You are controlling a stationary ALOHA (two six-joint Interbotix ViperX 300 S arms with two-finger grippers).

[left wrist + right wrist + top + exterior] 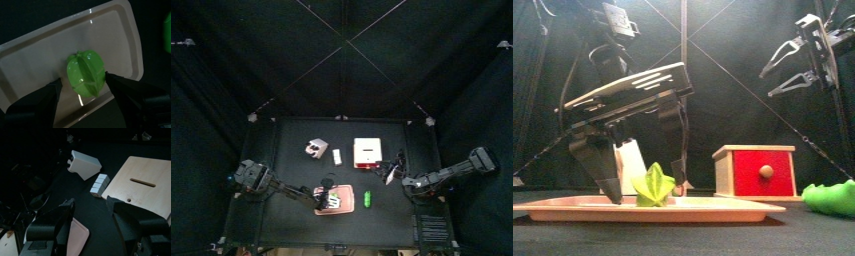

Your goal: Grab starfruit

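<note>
Starfruit [85,74], green, is found lying on a pale tray [40,55] at the table's front, straddled by the spread jaws of the left gripper [83,97], evidently poised for a pinch, while the right gripper [800,62] is held aloft, jaws likewise parted.

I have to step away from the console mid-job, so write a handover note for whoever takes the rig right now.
Left gripper: open, jaws straddling the ridged green starfruit, not yet closed.
Right gripper: open, empty, raised at the right.
Starfruit lies on the pale pink plastic tray.
Done: left arm approach.
Left: close on the fruit and lift.
</note>
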